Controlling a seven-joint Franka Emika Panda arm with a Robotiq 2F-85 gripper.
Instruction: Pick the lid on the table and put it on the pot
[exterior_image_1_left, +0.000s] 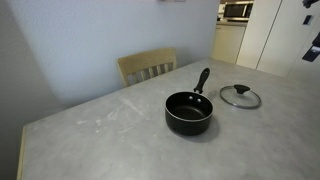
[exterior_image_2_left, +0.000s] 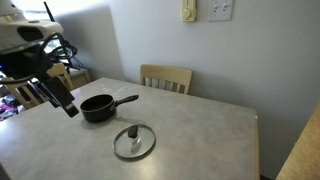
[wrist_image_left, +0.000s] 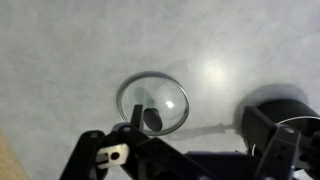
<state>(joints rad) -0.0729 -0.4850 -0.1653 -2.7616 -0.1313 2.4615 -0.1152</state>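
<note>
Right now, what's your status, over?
Both fingers open, empty. The lid lies flat on the table beside the pot, untouched. Nothing in the way.

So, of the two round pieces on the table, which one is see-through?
The lid: clear glass with a metal rim and black knob, lying flat beside the pot, which is black and long-handled.
</note>
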